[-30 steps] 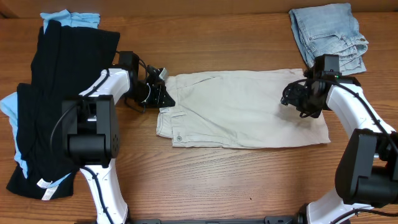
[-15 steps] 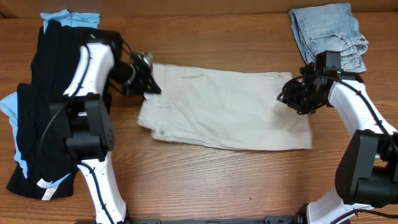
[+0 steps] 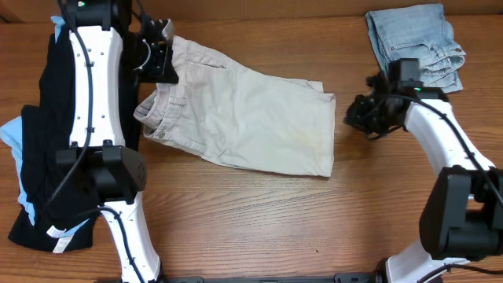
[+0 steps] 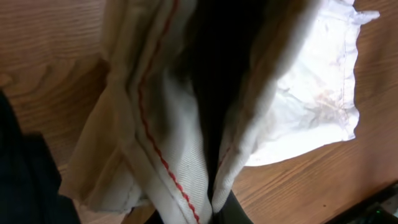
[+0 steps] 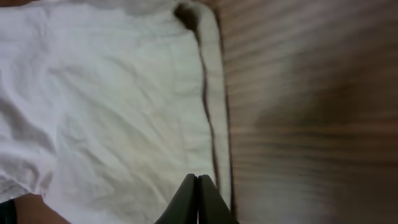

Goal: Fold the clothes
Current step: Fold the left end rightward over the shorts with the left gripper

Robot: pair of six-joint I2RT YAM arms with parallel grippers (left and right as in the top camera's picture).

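A pair of beige cotton shorts [image 3: 251,118] lies slantwise on a brown wood-grain counter [image 3: 259,212], left of centre toward the far edge. The cloth is soft, faintly creased and roughly rectangular. Its waistband end, with a small button, points left and the leg hems point right.

The white left arm [image 3: 90,79] has its jaws closed on the bunched waistband corner. The left wrist view shows thick twill folds, red stitching along a seam and a thin white pocket lining.

The right arm [image 3: 440,141] has its jaws pressed together, with nothing seen between them, just beside the hem edge.

A black garment [image 3: 47,118] lies at the left over pale blue cloth [image 3: 9,134]; its small white tag is too small to read. Folded light-blue denim jeans [image 3: 413,39] lie at the far right.
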